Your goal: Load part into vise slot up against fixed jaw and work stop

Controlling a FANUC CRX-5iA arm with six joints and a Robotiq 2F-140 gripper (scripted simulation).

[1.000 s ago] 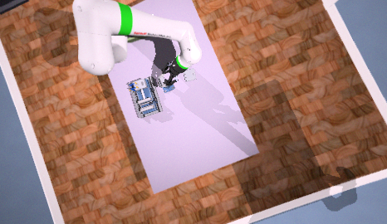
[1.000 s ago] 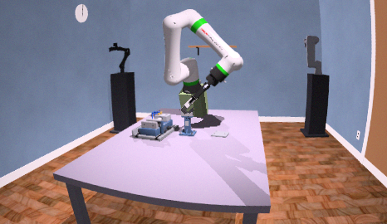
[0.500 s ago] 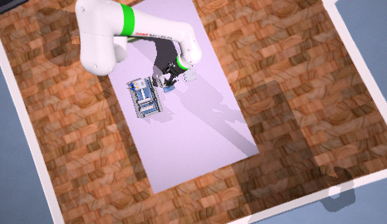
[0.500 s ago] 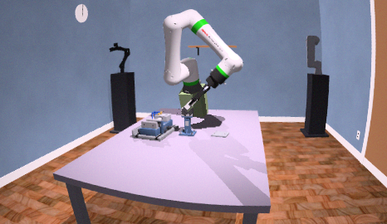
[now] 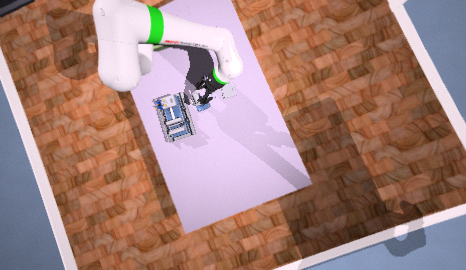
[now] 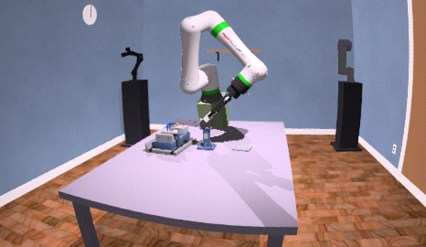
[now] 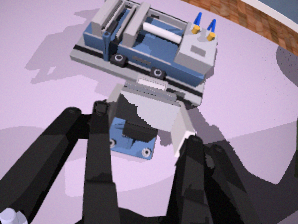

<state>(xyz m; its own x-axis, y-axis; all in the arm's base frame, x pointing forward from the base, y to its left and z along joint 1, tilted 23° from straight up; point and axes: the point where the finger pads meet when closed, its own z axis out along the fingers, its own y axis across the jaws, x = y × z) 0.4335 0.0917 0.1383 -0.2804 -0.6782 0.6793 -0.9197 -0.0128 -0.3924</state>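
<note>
My gripper [image 7: 147,103] is shut on the part [image 7: 152,111], a pale grey block held between the dark fingers. It hangs right over the blue V-block [image 7: 132,140], close to its top; I cannot tell whether they touch. In the exterior view the gripper [image 6: 205,121] points down at the V-block [image 6: 207,140]. The blue and grey vise [image 7: 145,35] stands open just beyond, with the cylinder at its right end. It also shows in the side view [image 6: 168,141] and from above [image 5: 172,118]. The infeed plate [image 6: 242,148] lies bare to the right.
From above, the V-block [image 5: 203,107] sits between the vise and the infeed plate [image 5: 229,91] on the lilac table. Two black pedestals [image 6: 135,112] [image 6: 347,115] stand on the floor behind the table, and a green base block [image 6: 214,112] carries the arm.
</note>
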